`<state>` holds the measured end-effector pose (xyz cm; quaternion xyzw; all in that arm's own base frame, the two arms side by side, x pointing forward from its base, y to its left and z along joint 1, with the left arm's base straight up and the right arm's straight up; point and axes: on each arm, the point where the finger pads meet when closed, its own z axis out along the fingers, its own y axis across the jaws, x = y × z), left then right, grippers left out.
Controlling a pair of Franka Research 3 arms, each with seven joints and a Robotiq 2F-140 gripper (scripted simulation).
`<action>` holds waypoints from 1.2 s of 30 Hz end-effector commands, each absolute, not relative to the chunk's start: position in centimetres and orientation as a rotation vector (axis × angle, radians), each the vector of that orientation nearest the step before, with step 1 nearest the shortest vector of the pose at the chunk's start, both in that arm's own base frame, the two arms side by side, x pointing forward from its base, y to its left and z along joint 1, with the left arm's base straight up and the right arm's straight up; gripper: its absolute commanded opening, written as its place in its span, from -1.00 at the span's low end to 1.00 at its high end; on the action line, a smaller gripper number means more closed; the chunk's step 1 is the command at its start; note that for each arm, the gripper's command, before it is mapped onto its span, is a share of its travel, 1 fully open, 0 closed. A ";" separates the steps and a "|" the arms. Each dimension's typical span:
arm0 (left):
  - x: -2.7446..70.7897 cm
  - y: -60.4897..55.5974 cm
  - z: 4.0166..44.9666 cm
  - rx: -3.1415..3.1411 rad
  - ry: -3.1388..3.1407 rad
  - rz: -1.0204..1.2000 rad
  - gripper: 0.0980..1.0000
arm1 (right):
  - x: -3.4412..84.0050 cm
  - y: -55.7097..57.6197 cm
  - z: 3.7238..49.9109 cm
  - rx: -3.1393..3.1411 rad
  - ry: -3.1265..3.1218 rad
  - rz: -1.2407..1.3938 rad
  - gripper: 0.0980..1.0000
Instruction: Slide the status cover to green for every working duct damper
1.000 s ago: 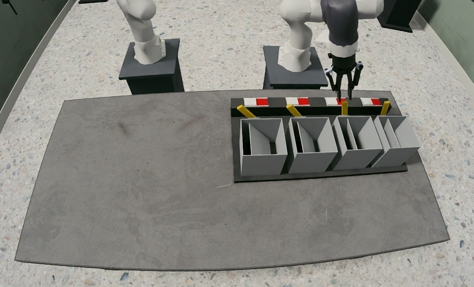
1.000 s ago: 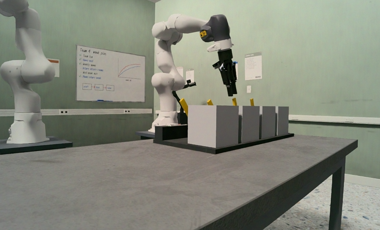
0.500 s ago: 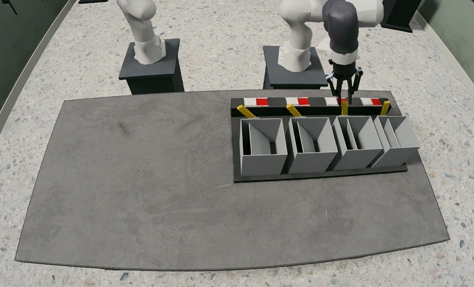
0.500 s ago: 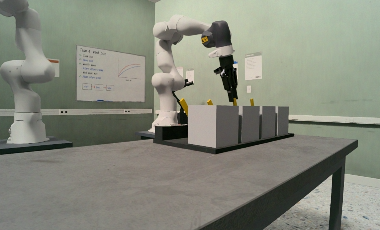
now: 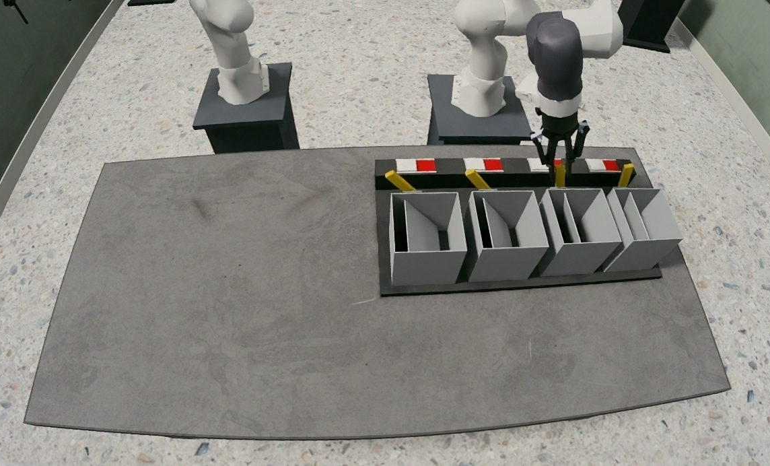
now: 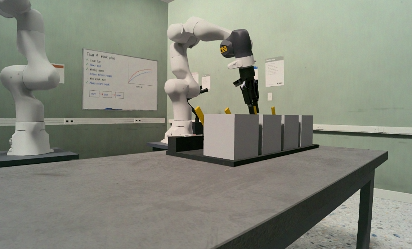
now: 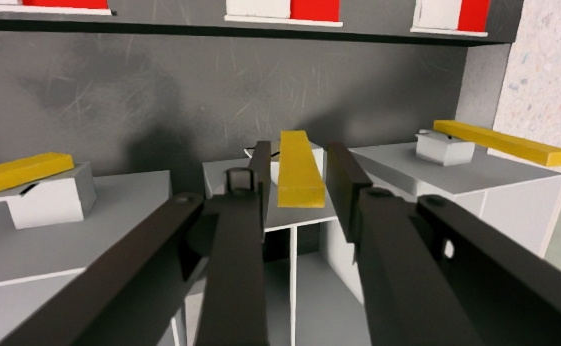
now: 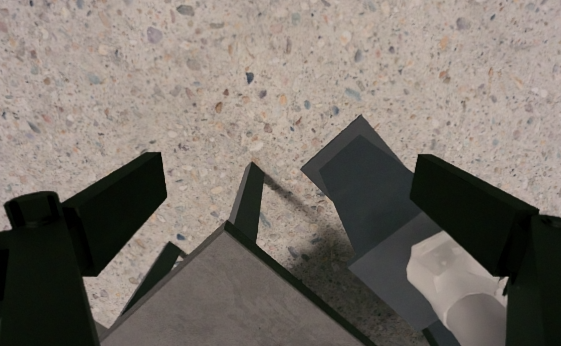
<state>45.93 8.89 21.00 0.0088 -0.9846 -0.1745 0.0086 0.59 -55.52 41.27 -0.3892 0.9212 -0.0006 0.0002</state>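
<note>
Left gripper (image 5: 560, 174) (image 6: 254, 111) (image 7: 299, 165) is part open, one black finger either side of the yellow bar-shaped handle (image 5: 560, 176) (image 6: 255, 110) (image 7: 300, 175) on the third grey box-shaped damper (image 5: 579, 259) (image 6: 290, 132) (image 7: 348, 250), counting from the top view's left. Gaps show both sides, so no grip; prob. straddling to turn handle & watch the blade. Right gripper (image 8: 289, 175) is wide open w/ nothing btwn fingers, held off over floor & table corner, prob. to stay out of the way.

Landmark = long black slider rail (image 5: 449, 166) (image 6: 185, 144) (image 7: 173, 12). All 4 dampers stand in a row alongside it, handles on the rail side, prob. so each matches its slider. White covers, e.g. the first white slider cover (image 5: 406, 165), sit at the left of their slots on the rail; red shows beside each, no green.

Look: matt light-grey open-topped boxes, thin upright blade (image 5: 571, 217) (image 7: 293, 280) inside the third. First two handles lean left in top view; third & fourth stand nearer straight. Looks alone don't tell faulty ones.
</note>
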 end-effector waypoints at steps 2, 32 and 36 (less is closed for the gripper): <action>46.3 9.2 20.4 0.038 -3.089 -0.548 -0.55 | 0.6 -55.4 41.3 -1.217 2.896 0.000 1.00; 46.3 9.4 19.9 0.038 -3.089 -0.548 -0.55 | 0.6 -55.4 41.3 -1.217 2.896 0.000 1.00; 46.3 9.4 19.9 0.038 -3.089 -0.548 -0.55 | 0.6 -55.4 41.3 -1.217 2.896 0.000 1.00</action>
